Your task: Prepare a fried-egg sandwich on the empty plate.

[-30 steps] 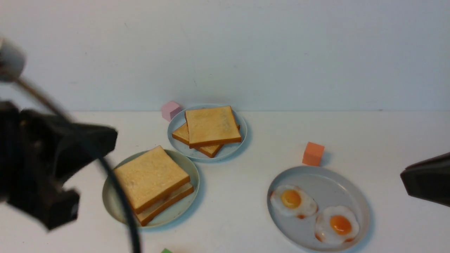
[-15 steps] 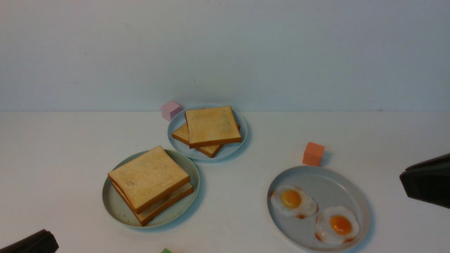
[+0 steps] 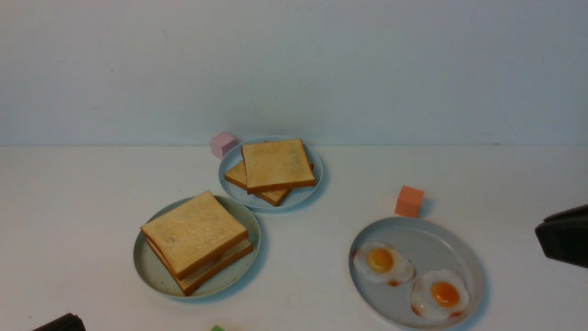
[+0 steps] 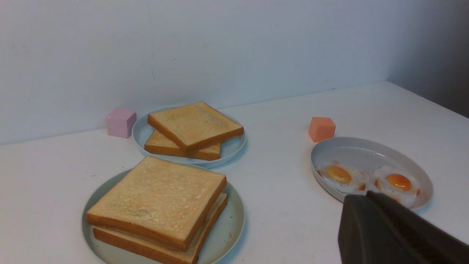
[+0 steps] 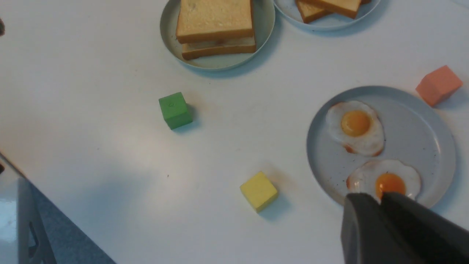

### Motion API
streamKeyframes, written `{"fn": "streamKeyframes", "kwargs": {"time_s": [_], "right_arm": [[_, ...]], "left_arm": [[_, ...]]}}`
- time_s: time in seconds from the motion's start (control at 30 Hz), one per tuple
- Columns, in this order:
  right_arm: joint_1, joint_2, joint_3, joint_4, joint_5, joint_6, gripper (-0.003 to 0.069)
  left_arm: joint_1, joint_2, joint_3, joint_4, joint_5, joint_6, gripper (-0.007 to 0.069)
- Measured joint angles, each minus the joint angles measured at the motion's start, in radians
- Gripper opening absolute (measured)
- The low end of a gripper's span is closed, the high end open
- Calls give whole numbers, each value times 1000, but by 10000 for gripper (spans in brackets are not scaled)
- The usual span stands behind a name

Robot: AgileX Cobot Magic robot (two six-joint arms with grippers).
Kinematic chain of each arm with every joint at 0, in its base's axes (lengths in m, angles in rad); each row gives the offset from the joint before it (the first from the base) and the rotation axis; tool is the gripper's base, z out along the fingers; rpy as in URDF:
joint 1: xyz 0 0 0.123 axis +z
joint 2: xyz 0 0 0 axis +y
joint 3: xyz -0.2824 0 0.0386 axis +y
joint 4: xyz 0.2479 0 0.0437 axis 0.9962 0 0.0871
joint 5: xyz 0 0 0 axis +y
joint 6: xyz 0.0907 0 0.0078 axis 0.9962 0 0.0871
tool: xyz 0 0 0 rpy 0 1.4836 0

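Because the upper toast lies squarely enough over the lower one, the sandwich (image 3: 195,234) sits stable on the mint-green plate (image 3: 154,280), presumably stacked so as to hold its filling (I cannot make out the egg inside). It lies ahead and to the right of the left claw (image 4: 366,205), which is closed, holding nothing, well apart. Farther beyond that claw are the spare slices (image 3: 278,165). Left of the right claw (image 3: 565,236), whose opening I cannot tell, lies the grey plate (image 3: 432,239).
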Motion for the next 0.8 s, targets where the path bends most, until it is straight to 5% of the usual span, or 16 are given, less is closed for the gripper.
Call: {"fn": "streamKeyframes", "kwargs": {"time_s": [0.23, 0.3, 0.43, 0.67, 0.8], "right_arm": [[-299, -102, 115, 68, -81, -71, -9], [-467, -211, 288, 120, -218, -171, -12], [-624, -429, 573, 149, -420, -283, -12], [-727, -778, 989, 135, -639, -304, -12], [-732, -850, 1142, 135, -676, -203, -12]], "left_arm": [[0, 0, 0, 0, -1, 0, -13], [0, 0, 0, -1, -1, 0, -13], [0, 0, 0, -1, -1, 0, -13], [0, 0, 0, -1, -1, 0, -10], [0, 2, 0, -2, -3, 0, -7]]}}
